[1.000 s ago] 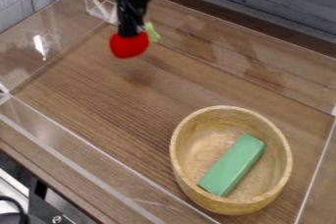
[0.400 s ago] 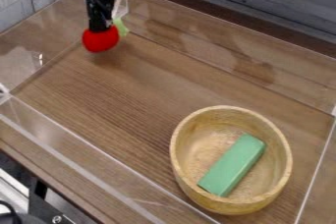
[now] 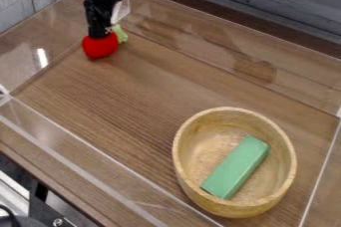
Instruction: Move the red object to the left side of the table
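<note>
Farther left, lower now; gripper [image 3: 100,34] straight down, clamped on red object [image 3: 98,47]

my tool [image 3: 100,34] is now further toward the left side of the desk [image 3: 147,121] than a second ago, when it hung nearer the middle of the far edge. the red object [image 3: 98,47] comes along with it, still pinched between my shut fingers, and now sits near the left clear wall [image 3: 36,47]. since the last earlier picture the sideways shift is slight; the red object is mainly lower in the view, closer to the wood. whether it touches the desk i cannot tell.
</note>
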You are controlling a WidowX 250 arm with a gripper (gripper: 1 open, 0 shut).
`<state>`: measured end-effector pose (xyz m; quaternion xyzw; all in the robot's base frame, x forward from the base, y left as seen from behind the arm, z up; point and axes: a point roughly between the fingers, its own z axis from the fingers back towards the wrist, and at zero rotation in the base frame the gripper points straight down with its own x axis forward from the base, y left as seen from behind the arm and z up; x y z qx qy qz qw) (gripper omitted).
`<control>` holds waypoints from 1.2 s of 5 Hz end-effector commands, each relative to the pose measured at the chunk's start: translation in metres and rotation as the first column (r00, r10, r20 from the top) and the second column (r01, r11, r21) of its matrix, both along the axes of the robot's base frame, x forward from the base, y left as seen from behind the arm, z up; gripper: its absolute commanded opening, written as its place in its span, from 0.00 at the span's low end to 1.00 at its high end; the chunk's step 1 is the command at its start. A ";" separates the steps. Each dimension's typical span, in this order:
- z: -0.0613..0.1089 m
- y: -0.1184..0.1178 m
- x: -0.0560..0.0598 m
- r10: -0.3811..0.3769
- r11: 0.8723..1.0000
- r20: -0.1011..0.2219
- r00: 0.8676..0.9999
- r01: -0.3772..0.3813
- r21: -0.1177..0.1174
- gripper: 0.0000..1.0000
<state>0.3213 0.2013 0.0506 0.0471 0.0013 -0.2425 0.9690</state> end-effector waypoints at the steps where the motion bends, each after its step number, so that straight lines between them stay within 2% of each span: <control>1: 0.012 0.011 0.006 0.014 1.000 0.054 0.998 -0.015 0.022 0.00; 6: -0.020 0.008 0.009 0.029 0.999 0.048 0.998 -0.028 -0.021 0.00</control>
